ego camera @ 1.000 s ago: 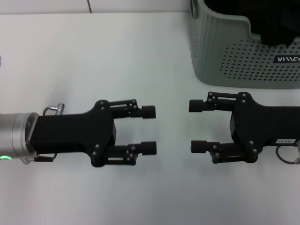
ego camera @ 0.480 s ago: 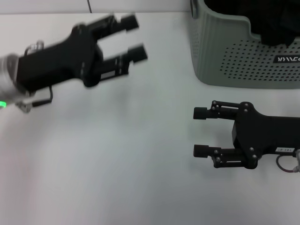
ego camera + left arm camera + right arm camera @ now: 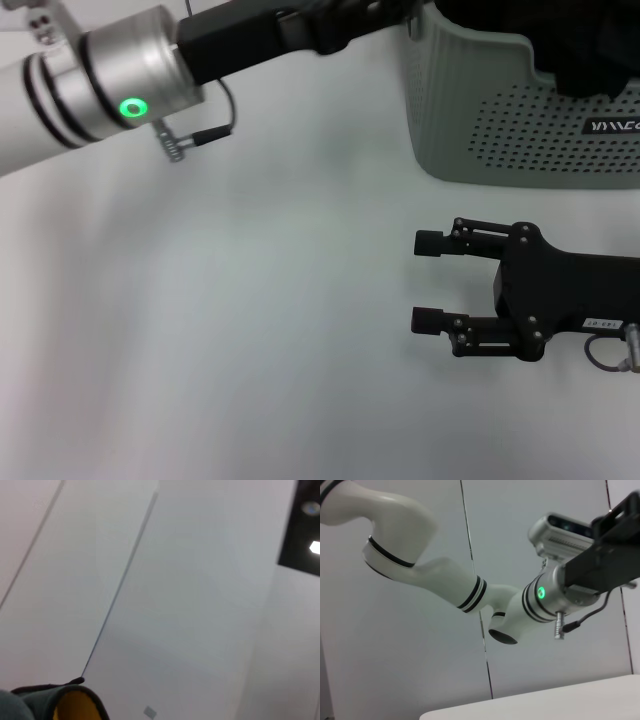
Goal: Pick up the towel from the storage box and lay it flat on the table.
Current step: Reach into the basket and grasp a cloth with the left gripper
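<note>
Pale grey-green plastic marks the storage box (image 3: pixel 520 110), which stands at the far right of the white desk (image 3: pixel 250 330), its dotted side and small black label with white lettering facing the head camera. Dark black fabric (image 3: pixel 590 50) fills what can be seen of its inside from above; the towel (image 3: pixel 75 709) shows only in the left wrist view, as a patch of mustard yellow edged in black at the frame's border, and its exact place cannot be told. The left arm reaches across the far side of the desk with a green light glowing on its silver wrist, its left claw (image 3: pixel 350 20) up against the box's near corner at the rim; whether its fingers are spread or closed cannot be told. The right claw (image 3: pixel 428 281) hovers low over the desk in front of the box, its two fingers spread apart and gripping nothing.
</note>
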{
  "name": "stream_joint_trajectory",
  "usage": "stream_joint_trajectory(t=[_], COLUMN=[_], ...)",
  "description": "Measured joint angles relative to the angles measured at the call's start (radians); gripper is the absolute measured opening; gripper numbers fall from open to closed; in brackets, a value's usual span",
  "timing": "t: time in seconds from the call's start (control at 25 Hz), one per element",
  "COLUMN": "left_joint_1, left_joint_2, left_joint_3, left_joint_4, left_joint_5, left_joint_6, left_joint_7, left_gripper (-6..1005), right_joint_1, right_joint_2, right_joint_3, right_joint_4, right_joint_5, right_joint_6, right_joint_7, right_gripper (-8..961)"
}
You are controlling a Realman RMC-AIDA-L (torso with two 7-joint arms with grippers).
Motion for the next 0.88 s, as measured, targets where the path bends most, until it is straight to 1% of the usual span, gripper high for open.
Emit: stream_joint_trajectory(t=[0.08,0.12,0.16,0.28,0.32,0.36,0.6,0.88], left_joint_1=[-0.013,-0.018,-0.022,-0.037,-0.053,-0.053,-0.107,-0.153], left_joint_2=[-0.02,-0.027,-0.029,-0.032,-0.032,-0.032,-0.033,-0.036], left_joint_3=[0.0,0.001,0.001,0.001,0.002,0.002,0.002,-0.008], left_joint_4=[0.001,0.009,0.02,0.08,0.123,0.123,0.205,0.272], left_joint_5=[-0.027,-0.036,-0.04,-0.04,-0.042,-0.042,-0.034,-0.048], left_joint_6=[-0.037,-0.061,-0.075,-0.13,-0.189,-0.189,-0.392,-0.528], left_joint_7=[-0.052,-0.066,-0.07,-0.072,-0.078,-0.078,-0.1,-0.094], left_gripper=[701,701,701,700,700,700,699,698], right_joint_1=[0.0,0.0,0.002,0.007,0.008,0.01,0.007,0.01], right_joint_2=[0.002,0.002,0.003,0.004,0.005,0.005,0.007,0.008], right_joint_3=[0.0,0.0,0.0,-0.001,-0.002,-0.002,-0.001,-0.001], right_joint_4=[0.008,0.015,0.02,0.029,0.033,0.038,0.066,0.126], right_joint_5=[0.002,0.002,0.001,0.001,0.001,0.002,0.001,0.027], right_joint_6=[0.005,0.009,0.013,0.019,0.02,0.021,0.069,0.087], right_joint_7=[-0.005,-0.009,-0.012,-0.017,-0.019,-0.022,-0.054,-0.102], right_gripper=[736,736,736,736,736,736,736,736])
